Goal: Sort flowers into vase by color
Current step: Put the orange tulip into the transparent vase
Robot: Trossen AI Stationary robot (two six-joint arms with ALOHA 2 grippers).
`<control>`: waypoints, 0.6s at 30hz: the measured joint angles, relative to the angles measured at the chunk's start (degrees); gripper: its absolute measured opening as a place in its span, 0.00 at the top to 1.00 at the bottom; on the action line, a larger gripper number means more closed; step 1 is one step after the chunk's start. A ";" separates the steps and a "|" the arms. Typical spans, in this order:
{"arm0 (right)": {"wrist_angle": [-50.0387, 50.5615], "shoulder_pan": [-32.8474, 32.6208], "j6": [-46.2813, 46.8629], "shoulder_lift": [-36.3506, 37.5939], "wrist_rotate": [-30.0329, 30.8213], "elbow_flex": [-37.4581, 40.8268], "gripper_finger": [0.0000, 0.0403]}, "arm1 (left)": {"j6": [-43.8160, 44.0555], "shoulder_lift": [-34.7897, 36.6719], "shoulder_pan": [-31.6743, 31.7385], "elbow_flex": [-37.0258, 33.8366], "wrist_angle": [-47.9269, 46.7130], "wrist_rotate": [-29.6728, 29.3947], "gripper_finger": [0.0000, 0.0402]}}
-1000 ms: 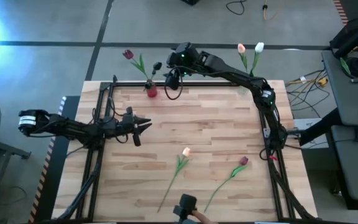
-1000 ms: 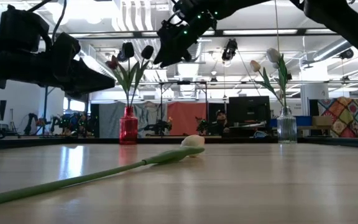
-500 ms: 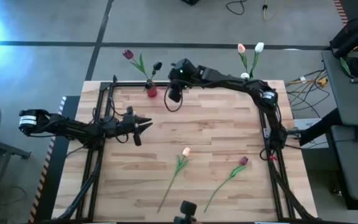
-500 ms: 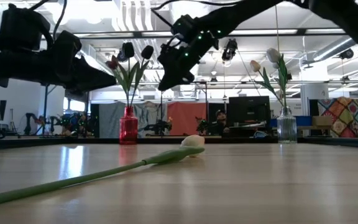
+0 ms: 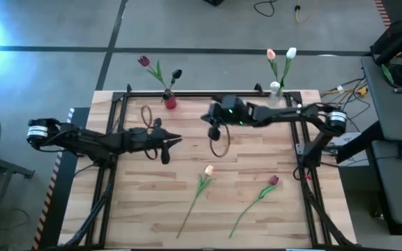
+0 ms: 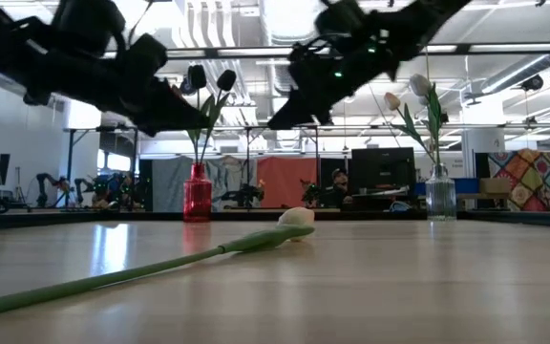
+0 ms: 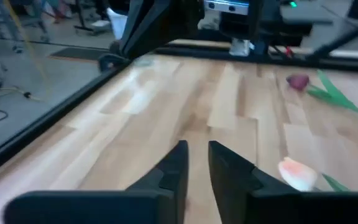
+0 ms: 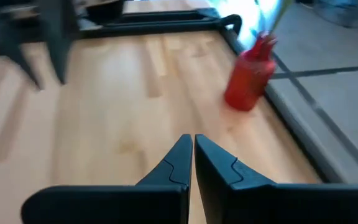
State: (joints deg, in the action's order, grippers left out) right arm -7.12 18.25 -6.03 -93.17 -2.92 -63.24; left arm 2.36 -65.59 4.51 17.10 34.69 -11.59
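Two flowers lie flat on the wooden table: a peach tulip (image 5: 209, 169) (image 7: 298, 173) (image 6: 296, 217) and a maroon tulip (image 5: 273, 180) (image 7: 298, 81), stems running toward the near edge. A red vase (image 5: 169, 102) (image 8: 250, 74) at the far edge holds two dark tulips (image 5: 144, 61). A clear vase (image 5: 276, 89) (image 6: 440, 196) holds two pale ones (image 5: 291, 52). My left gripper (image 5: 179, 139) (image 7: 196, 148) hovers left of centre, narrowly open and empty. My right gripper (image 5: 213, 134) (image 8: 193, 140) hangs above the table's middle, shut and empty.
A black metal frame (image 5: 117, 104) borders the table. Loops of cable hang from both arms (image 5: 146, 115) (image 5: 220, 146). Bare wood lies between the grippers and the two flowers on the table.
My right gripper has left the red vase at the far edge, gone toward the table's middle and come lower, and its fingers have closed. My left gripper has gone a little toward the table's right. The flowers have not moved.
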 joint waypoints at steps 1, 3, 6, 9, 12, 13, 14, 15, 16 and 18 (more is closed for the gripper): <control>-2.12 -0.70 0.22 1.60 0.10 2.85 0.97 | -0.40 -1.51 -0.67 1.08 -0.08 0.00 0.91; -6.43 -2.11 0.55 4.48 0.91 8.46 0.97 | -1.09 -4.83 -1.89 3.24 -0.21 -0.21 0.97; -11.55 -4.09 0.75 8.69 3.78 15.94 0.97 | -1.22 -9.99 -4.09 6.96 -0.08 -2.57 0.99; -14.66 -5.02 0.51 12.77 4.09 22.06 0.97 | -1.22 -15.21 -6.33 11.09 -0.20 -3.44 1.00; -16.52 -5.65 0.38 16.99 4.25 26.94 0.97 | -0.52 -19.91 -8.29 15.67 -2.43 -3.86 1.00; -16.60 -5.90 0.24 18.44 4.20 28.43 0.97 | -0.05 -21.38 -8.87 17.28 -3.48 -4.09 1.00; -17.20 -6.29 0.18 19.71 4.16 30.18 0.97 | 0.45 -22.68 -9.37 18.63 -5.05 -4.38 1.00; -18.60 -6.55 0.15 20.93 4.12 31.89 0.97 | 0.98 -24.09 -9.73 20.14 -6.12 -4.52 1.00; -19.72 -6.68 -0.01 22.45 3.99 33.70 0.97 | 1.65 -25.59 -10.11 21.91 -6.37 -4.53 1.00; -23.41 -7.22 -0.62 24.97 3.68 37.60 0.97 | 2.90 -27.91 -10.67 24.55 -8.08 -4.53 1.00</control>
State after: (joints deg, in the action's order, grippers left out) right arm -30.54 11.02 -6.66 -68.20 0.76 -25.64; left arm 5.26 -93.51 -6.16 41.64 26.60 -16.12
